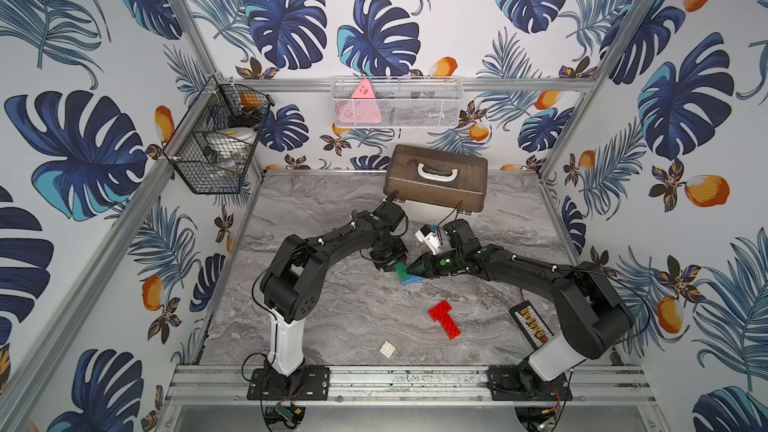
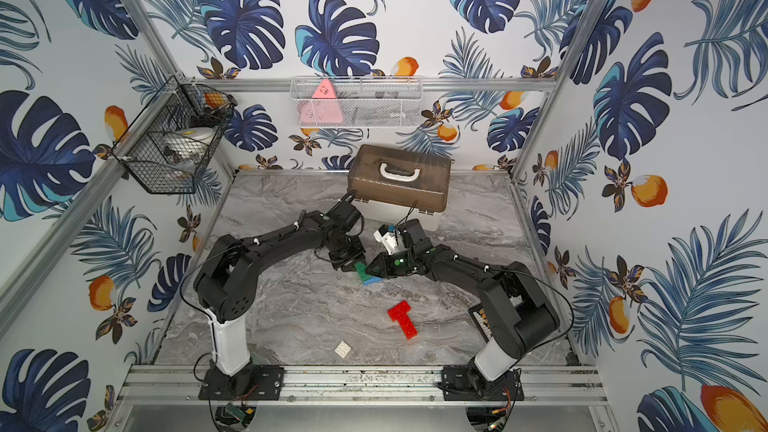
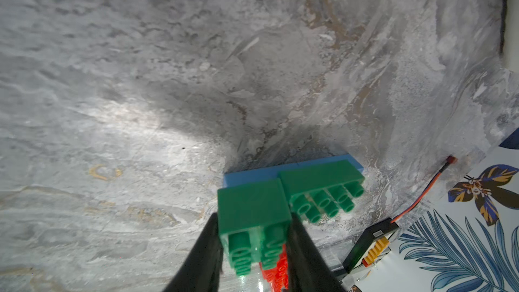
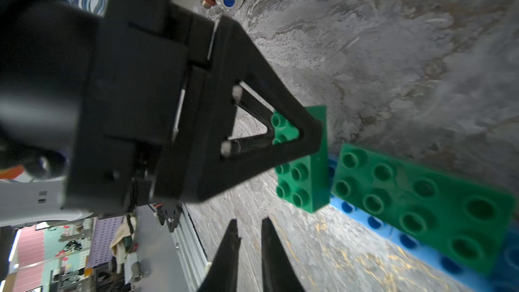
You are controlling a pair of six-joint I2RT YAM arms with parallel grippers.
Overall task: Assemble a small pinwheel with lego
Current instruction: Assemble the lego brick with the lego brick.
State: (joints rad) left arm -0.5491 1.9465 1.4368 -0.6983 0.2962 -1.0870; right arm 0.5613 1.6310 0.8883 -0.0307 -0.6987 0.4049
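The left gripper (image 3: pixel 254 219) is clamping one green brick (image 4: pixel 317 164) by its long sides, setting it at the edge of the blue bricks (image 4: pixel 376 223) on the counter (image 1: pixel 332 326). The second green brick (image 4: pixel 421 200) is lying flat on the blue ones, just beside the held brick and roughly at a right angle to it. Whether the held brick is seated is not clear.

The right gripper (image 4: pixel 250 234) is pointing at this cluster from the robot's right, just beside it, nearly closed with a thin slit and holding nothing. It looks best placed to steady the blue base.

The two red bricks (image 1: pixel 445 320) are lying in a T nearer the robot, and the white brick (image 1: pixel 387 349) nearer still, both well apart from the cluster. The marbled counter is smooth, walled in by leaf-print panels.
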